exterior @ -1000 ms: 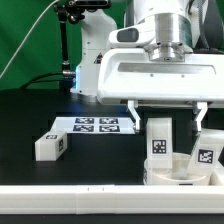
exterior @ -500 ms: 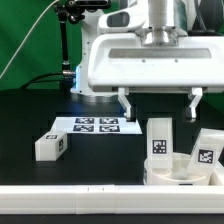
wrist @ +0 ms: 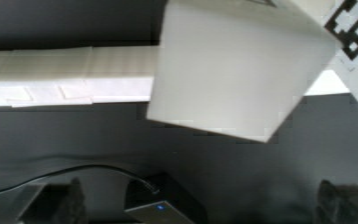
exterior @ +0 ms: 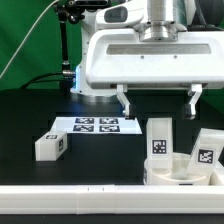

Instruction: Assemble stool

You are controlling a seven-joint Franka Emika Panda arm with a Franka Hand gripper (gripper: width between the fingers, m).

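The round white seat point(exterior: 186, 173) lies at the exterior view's right, near the front. One white tagged leg point(exterior: 159, 140) stands upright on it, and a second leg point(exterior: 207, 150) stands tilted at its right side. A third leg point(exterior: 50, 146) lies loose on the table at the left. My gripper point(exterior: 160, 101) is open and empty, with its fingers spread wide above the upright leg and apart from it. In the wrist view that leg point(wrist: 238, 70) fills the middle as a big white block, and my dark fingertips point(wrist: 51, 204) stand far apart.
The marker board point(exterior: 97, 125) lies flat on the black table behind the loose leg. A long white border rail point(exterior: 90, 198) runs along the front edge and also shows in the wrist view point(wrist: 69, 76). The robot's base and cables stand at the back.
My open gripper has risen from beside the upright leg's top to above it and shifted a little to the exterior view's left. The legs and seat have not moved.
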